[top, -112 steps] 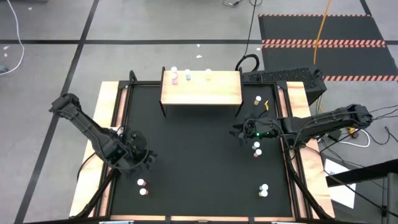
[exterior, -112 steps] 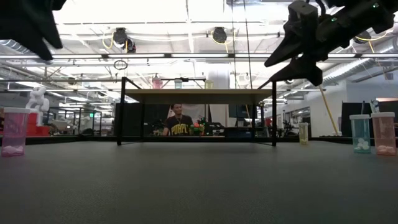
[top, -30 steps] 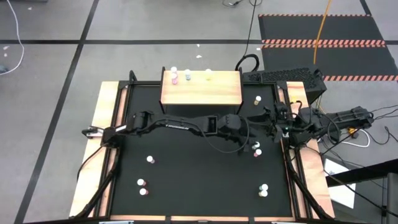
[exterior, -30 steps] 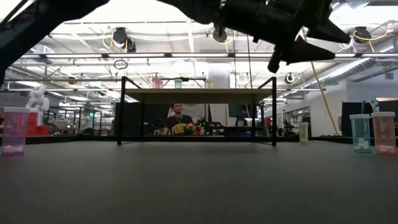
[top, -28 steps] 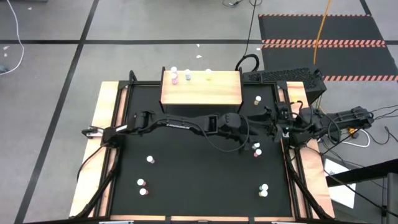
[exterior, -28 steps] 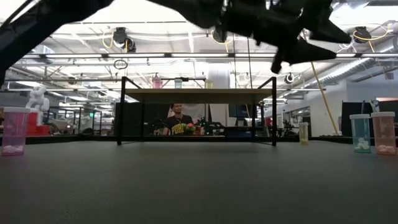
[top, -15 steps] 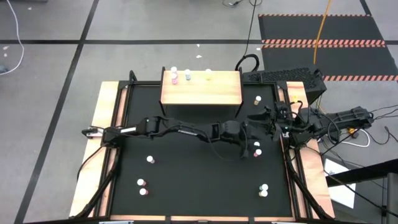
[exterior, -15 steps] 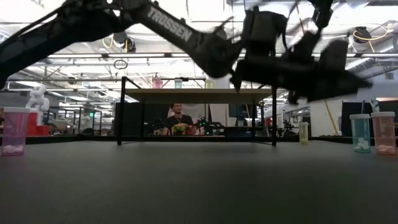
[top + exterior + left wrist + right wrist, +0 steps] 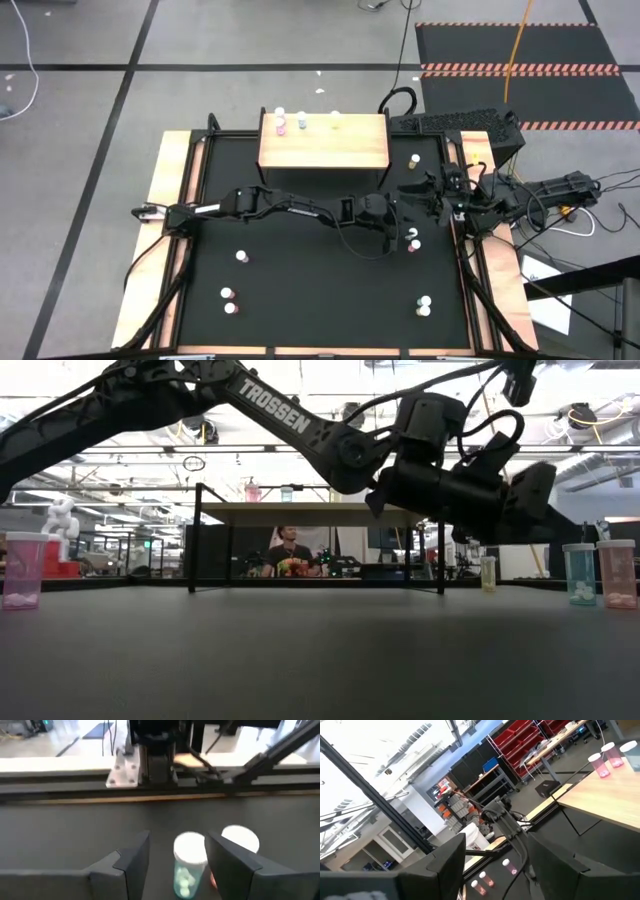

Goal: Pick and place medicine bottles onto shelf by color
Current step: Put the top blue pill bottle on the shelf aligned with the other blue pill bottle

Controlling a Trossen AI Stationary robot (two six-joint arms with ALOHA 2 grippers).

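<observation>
My left arm reaches across the table to its right side. There my left gripper [image 9: 403,232] [image 9: 178,840] stands open and low, with a pale blue medicine bottle [image 9: 189,865] [image 9: 413,233] upright on the mat between its fingers. A pink bottle [image 9: 240,838] [image 9: 410,246] stands just beyond one finger. The shelf [image 9: 323,142] [image 9: 310,512] stands at the far edge on black legs, with four bottles [image 9: 303,121] on it, three at its left and one near the middle. My right gripper [image 9: 412,190] [image 9: 497,845] waits open above the right edge, nothing between its fingers. My left gripper comes in nearly level from the table's left. The blue bottle's white cap [image 9: 197,845] stands right beside one finger [image 9: 225,862], and I cannot tell whether they touch. A clear gap shows at the other finger. The bottle stands upright on the mat.
Loose bottles stand on the black mat: one yellow at far right [image 9: 414,160], one at left [image 9: 241,257], a pair at near left [image 9: 229,301], a pair at near right [image 9: 423,305]. Wooden strips [image 9: 170,200] border the mat. My right arm [image 9: 530,192] lies close to my left gripper.
My left gripper has come down from above the table's right part to just over the mat and has rolled level, so that its fingers now stand on either side of the blue bottle. The bottles have stayed where they were.
</observation>
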